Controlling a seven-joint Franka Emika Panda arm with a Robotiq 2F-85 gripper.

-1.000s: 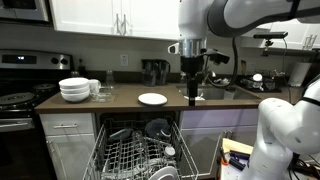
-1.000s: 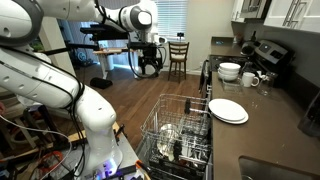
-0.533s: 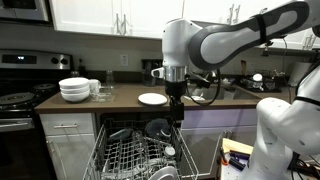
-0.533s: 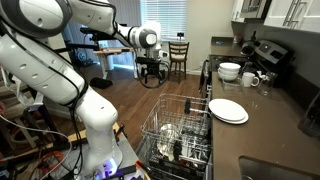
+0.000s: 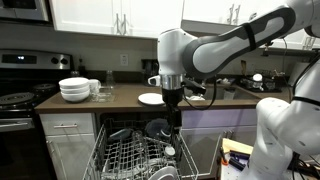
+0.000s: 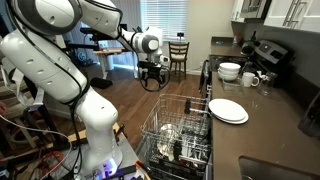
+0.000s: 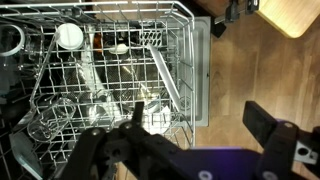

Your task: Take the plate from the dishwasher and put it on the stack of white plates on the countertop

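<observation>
My gripper (image 5: 173, 101) hangs open and empty above the open dishwasher's pulled-out wire rack (image 5: 133, 156), also seen in both exterior views (image 6: 153, 76). In the wrist view the two dark fingers (image 7: 200, 122) are spread wide over the rack's right edge (image 7: 196, 70). A thin white plate (image 7: 166, 78) stands on edge in the rack, below the fingers. The low stack of white plates (image 5: 152, 98) lies on the dark countertop (image 5: 120, 100) behind the gripper; it also shows in an exterior view (image 6: 228, 111).
A pile of deep white bowls (image 5: 74, 90) and glasses stand further along the counter, near the stove (image 5: 18, 100). A dark grey dish (image 5: 157, 128) and a round white cup (image 7: 68, 36) sit in the rack. Wooden floor (image 7: 270, 50) lies beside the rack.
The arm has swung from beside the sink toward the dishwasher, and the gripper has come lower, over the rack. The gripper stays open and empty.
</observation>
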